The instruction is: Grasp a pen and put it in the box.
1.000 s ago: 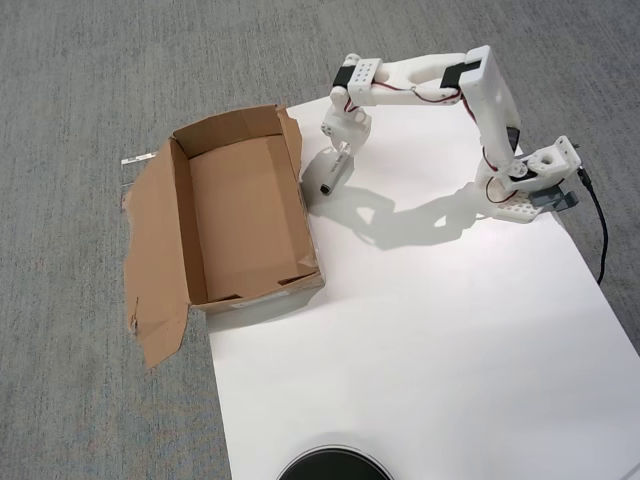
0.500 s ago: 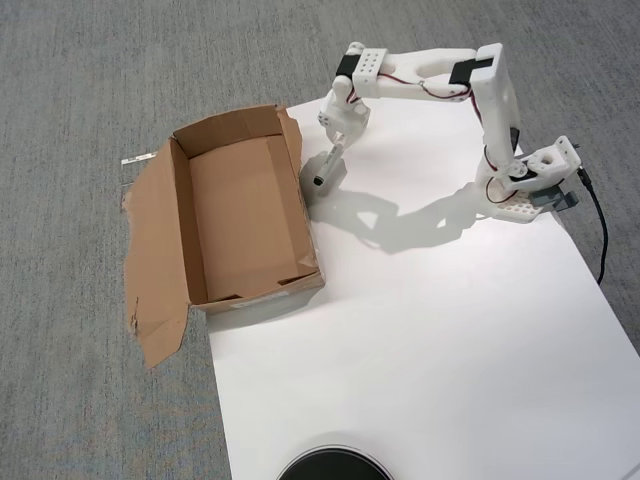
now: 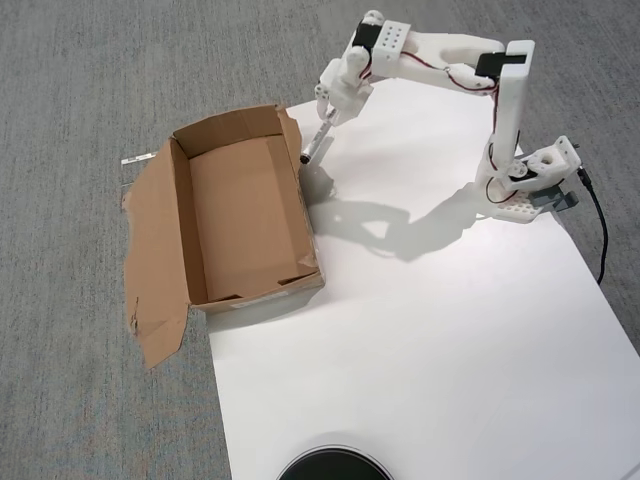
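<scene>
In the overhead view my gripper (image 3: 325, 118) is raised above the white sheet, just right of the box's far right corner. It is shut on the pen (image 3: 315, 140), a slim white marker that hangs slanted down-left, its black cap (image 3: 305, 157) close to the top of the box's right wall. The box (image 3: 183, 215) is an open brown cardboard carton with ragged flaps, lying left of the arm; its inside shows nothing but bare cardboard.
The arm's base (image 3: 530, 180) stands at the right edge of the white paper sheet (image 3: 420, 340), with a black cable (image 3: 601, 235) beside it. A black round object (image 3: 332, 466) pokes in at the bottom edge. Grey carpet (image 3: 60, 350) surrounds everything.
The arm has lifted and swung up and slightly left toward the box. The pen has risen with the gripper and now hangs by the box's right wall.
</scene>
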